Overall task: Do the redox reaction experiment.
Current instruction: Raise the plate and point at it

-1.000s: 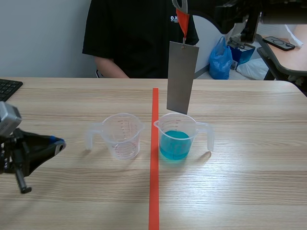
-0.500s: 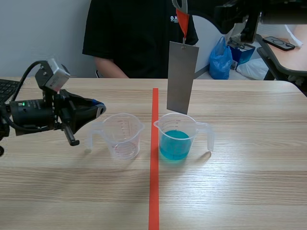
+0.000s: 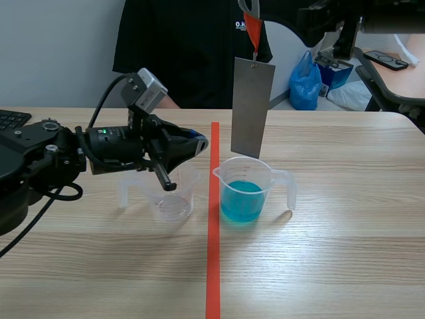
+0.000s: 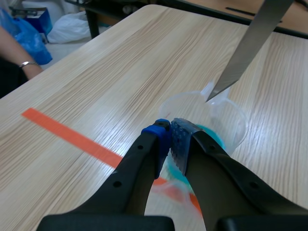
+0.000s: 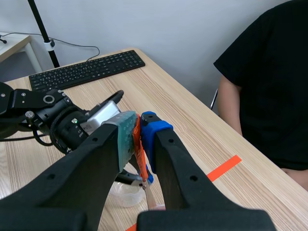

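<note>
You are at the dipping step. Your right tool (image 5: 138, 130) is clamped on the orange strip (image 3: 254, 33), and the grey metal plate (image 3: 252, 106) hangs from that strip straight over the mouth of the blue-filled cup (image 3: 255, 174). The plate's lower edge sits a little above the rim and is not yet in the liquid, so the reaction has, by my reading, not begun.

The next move calls for a slow, straight descent of the right arm until the plate's lower part stands in the blue liquid (image 3: 241, 199). Keep the plate off the cup wall, since a swinging plate could tip so light a cup.

Your left tool (image 4: 169, 134) has its fingers together with nothing between them. It reaches in low from the left, above the empty cup (image 3: 174, 206), with its tip near the tape line (image 3: 213, 252) and just short of the plate. Mind that gap — a nudge there would set the plate swinging.

Both cups stand upright on the worktop (image 3: 332, 252), one on each side of the tape line, handles turned outward. The blue-filled one holds liquid to over half its height, and the other appears dry. A person (image 3: 192, 46) sits across the worktop, well behind the cups.
</note>
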Robot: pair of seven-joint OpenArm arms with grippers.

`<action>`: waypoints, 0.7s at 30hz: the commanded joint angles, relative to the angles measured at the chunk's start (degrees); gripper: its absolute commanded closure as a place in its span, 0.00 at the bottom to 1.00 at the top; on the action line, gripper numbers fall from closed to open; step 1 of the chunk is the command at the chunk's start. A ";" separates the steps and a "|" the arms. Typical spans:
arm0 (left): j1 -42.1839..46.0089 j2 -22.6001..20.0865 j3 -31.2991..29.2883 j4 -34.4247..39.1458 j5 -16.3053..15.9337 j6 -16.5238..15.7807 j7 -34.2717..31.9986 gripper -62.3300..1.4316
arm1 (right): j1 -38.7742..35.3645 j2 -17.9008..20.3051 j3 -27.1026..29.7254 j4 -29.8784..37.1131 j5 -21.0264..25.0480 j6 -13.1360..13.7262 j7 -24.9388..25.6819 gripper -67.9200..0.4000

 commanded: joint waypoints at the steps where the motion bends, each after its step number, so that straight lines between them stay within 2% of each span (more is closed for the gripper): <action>1: -1.38 0.50 -0.15 0.72 -0.85 -0.09 -0.42 0.92 | 1.11 0.42 0.61 0.59 1.03 -0.42 0.83 0.98; 21: -1.70 1.33 0.11 0.72 -0.79 -0.09 -0.42 0.92 | 1.11 0.42 0.61 0.59 1.03 -0.42 0.83 0.98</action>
